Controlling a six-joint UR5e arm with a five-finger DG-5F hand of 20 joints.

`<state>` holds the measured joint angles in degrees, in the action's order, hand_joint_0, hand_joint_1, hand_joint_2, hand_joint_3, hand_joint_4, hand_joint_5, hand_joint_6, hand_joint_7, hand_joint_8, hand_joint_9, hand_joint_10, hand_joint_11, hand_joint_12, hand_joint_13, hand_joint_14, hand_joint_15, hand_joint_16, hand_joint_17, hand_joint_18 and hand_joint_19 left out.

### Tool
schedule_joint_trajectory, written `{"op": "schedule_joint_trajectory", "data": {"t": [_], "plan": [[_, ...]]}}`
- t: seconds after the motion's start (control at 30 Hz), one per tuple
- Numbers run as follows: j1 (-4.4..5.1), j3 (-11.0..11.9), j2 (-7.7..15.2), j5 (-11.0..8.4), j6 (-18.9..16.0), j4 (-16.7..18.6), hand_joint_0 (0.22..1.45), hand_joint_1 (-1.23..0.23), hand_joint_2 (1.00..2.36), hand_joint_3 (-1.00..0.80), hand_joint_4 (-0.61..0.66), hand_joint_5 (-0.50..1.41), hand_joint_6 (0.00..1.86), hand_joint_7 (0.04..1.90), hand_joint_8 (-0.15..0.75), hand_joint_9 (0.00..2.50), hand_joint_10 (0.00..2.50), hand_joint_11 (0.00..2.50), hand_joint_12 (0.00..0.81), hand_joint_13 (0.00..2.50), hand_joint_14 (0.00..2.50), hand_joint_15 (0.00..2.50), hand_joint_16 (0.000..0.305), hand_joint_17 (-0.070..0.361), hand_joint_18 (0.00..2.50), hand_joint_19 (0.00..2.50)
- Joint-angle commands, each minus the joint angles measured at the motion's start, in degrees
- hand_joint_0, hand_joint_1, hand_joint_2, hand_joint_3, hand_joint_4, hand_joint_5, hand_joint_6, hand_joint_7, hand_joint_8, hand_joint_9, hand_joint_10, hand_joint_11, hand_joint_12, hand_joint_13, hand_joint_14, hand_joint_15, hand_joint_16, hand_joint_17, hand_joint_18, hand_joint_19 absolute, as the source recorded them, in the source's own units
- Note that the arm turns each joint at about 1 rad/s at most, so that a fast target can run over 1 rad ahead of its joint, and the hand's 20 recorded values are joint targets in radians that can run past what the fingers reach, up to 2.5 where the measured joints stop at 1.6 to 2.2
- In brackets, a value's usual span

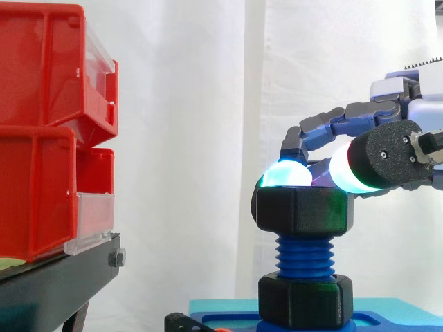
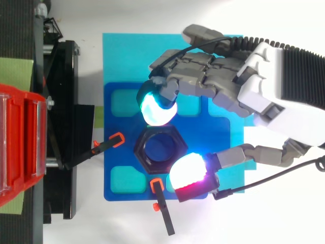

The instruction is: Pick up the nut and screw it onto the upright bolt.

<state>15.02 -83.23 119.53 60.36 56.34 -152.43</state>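
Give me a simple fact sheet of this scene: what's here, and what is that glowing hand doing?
bolt: blue, threaded, upright, standing on a blue base plate
nut: black, hexagonal, on the bolt's top end
lower nut: black, at the bolt's foot
hand: reaching in from the right in the side view, one glowing pad at the far side of the nut, the other raised above its top at the near right, not pinching it
threads: bare between the two nuts
red bins: stacked on a black stand, left of the bolt and apart from it
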Motion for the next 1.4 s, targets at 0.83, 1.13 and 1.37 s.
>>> {"op": "schedule_joint_trajectory", "data": {"t": [0.83,1.13,1.37], "plan": [[-1.83,-0.01,0.0,2.74,0.18,-0.5,0.54,-0.63,1.0,-0.5,0.23,-0.18,0.5,1.14,0.27,0.55,0.0,0.0,0.272,0.49,0.0,0.0,0.022,0.05,0.19,0.0],[-2.36,-0.01,0.0,3.54,0.26,-0.5,0.48,-0.54,1.0,-0.5,0.23,-0.19,0.5,1.07,0.279,0.53,0.0,0.0,0.293,0.47,0.0,0.0,0.026,0.058,0.18,0.0],[-2.63,-0.01,0.0,3.8,0.35,-0.5,0.43,-0.41,1.0,-0.5,0.19,-0.23,0.5,0.79,0.268,0.44,0.0,0.0,0.322,0.42,0.0,0.0,0.034,0.078,0.12,0.0]]}}
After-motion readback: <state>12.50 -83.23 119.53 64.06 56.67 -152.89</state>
